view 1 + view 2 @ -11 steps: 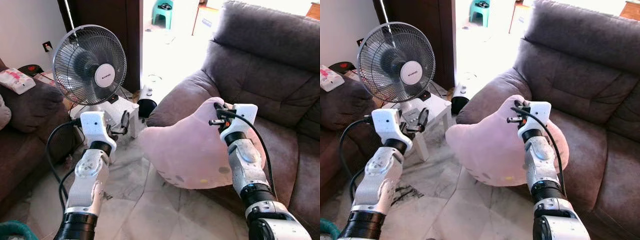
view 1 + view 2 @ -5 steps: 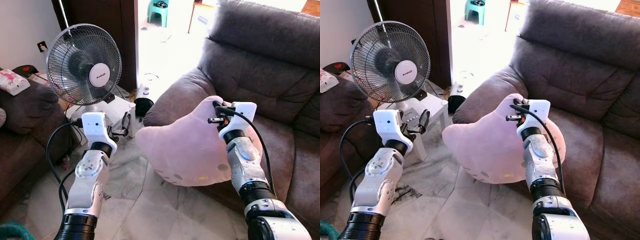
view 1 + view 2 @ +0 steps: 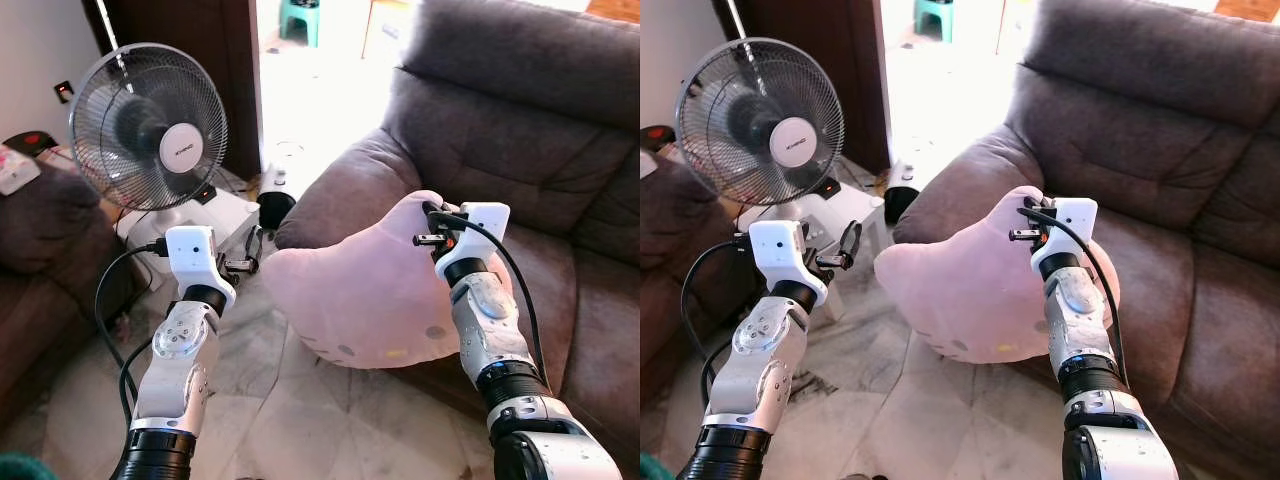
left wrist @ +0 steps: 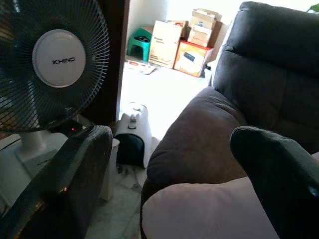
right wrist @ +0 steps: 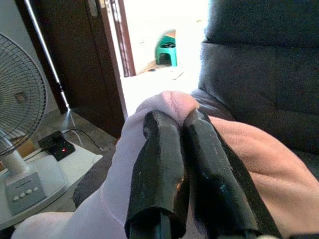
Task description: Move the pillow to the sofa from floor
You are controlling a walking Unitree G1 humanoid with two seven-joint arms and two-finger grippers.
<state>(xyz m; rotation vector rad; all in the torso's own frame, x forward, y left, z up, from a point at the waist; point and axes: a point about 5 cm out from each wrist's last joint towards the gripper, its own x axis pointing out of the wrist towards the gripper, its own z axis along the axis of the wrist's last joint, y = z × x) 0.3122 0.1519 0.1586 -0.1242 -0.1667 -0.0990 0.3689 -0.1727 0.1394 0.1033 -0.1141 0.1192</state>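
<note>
Pink and soft, the pillow (image 3: 370,300) hangs at the sofa's (image 3: 520,130) front edge, off the floor (image 3: 290,410). At left, past a standing fan (image 3: 148,130), the left gripper (image 3: 250,255) waits spread and empty. At right, the right gripper (image 5: 182,149) pinches the pillow's top corner. Carrying it higher and further over the seat before letting go should keep it from sliding back down.

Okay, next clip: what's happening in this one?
The robot's right gripper is shut on an upper corner of a soft pink cat-face pillow, holding it up against the front of the dark grey fabric sofa. The pillow hangs over the seat edge and marble floor, not yet settled on the seat. The left gripper is open and empty, near a white table fan.
</note>
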